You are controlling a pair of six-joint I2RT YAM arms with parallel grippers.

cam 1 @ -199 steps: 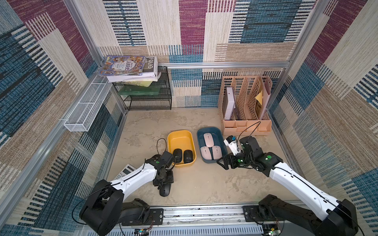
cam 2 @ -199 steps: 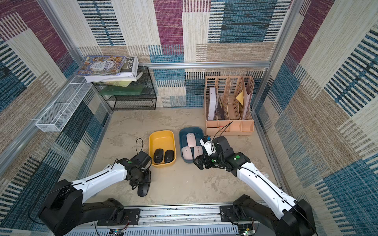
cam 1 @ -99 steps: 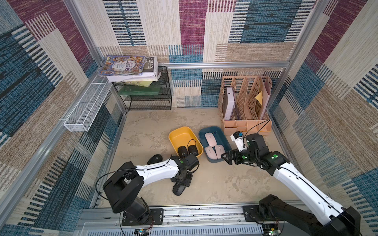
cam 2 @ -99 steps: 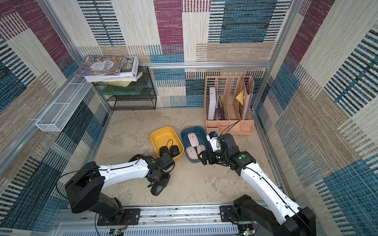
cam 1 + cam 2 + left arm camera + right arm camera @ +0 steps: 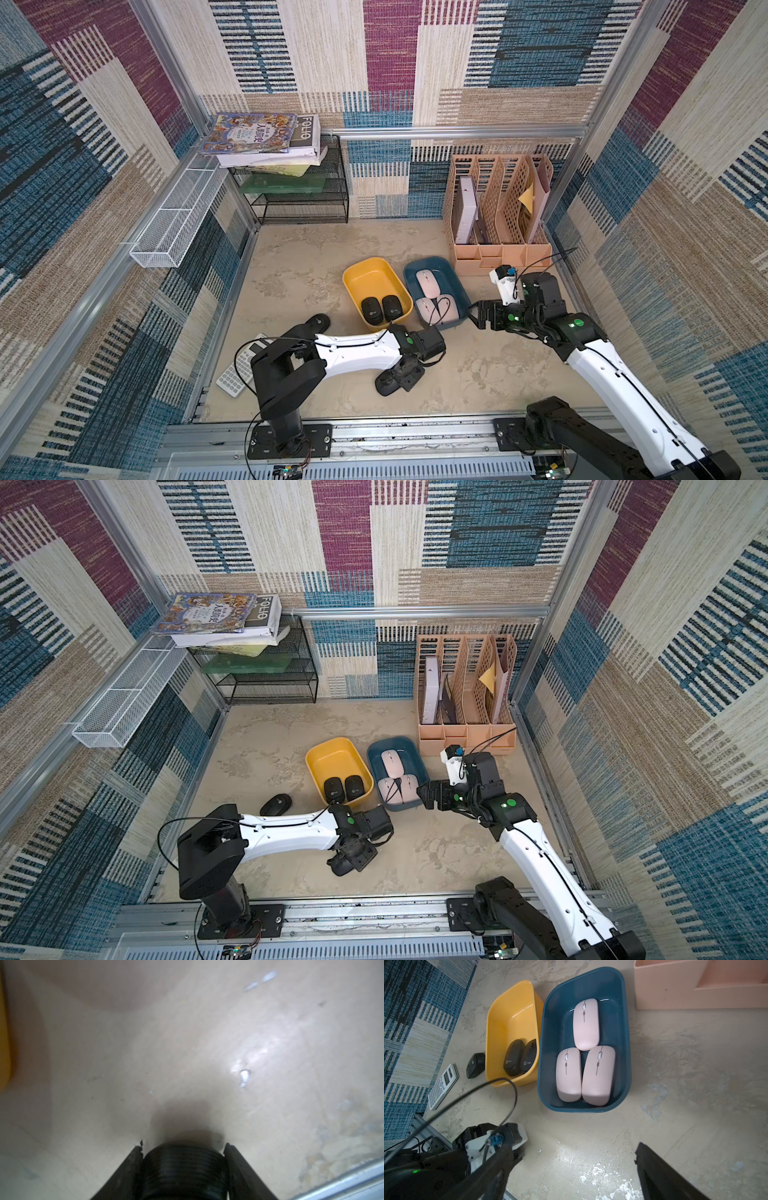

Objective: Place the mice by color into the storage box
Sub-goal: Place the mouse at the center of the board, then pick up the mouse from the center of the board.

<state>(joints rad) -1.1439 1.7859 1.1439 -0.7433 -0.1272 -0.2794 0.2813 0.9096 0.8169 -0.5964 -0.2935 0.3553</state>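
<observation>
A matte black oval mouse (image 5: 386,383) is clamped across its width in the left gripper (image 5: 405,372). The jaws stand about half apart, and the wrist view shows the fingers (image 5: 124,1178) pressed to its two sides. It sits low over the beige stone-look tabletop (image 5: 478,374) near the front rail. Its long axis is slanted, with the free end sticking out toward the left arm's base. Which end is the nose cannot be told.

Just beyond it, a yellow plastic tub (image 5: 372,278) holds two black mice (image 5: 372,309) side by side at its near end. Their long axes run along the tub and their logos face the robot. Just beside it, a dark blue plastic tub (image 5: 456,286) holds three pale pink mice (image 5: 430,282), lengthwise, scroll wheels toward the far wall.

A fourth black mouse (image 5: 276,804) lies on the table left of the yellow tub, near a white-and-grey calculator (image 5: 235,374). The right gripper (image 5: 477,316) hovers by the blue tub's near corner, jaws spread wide and empty.
</observation>
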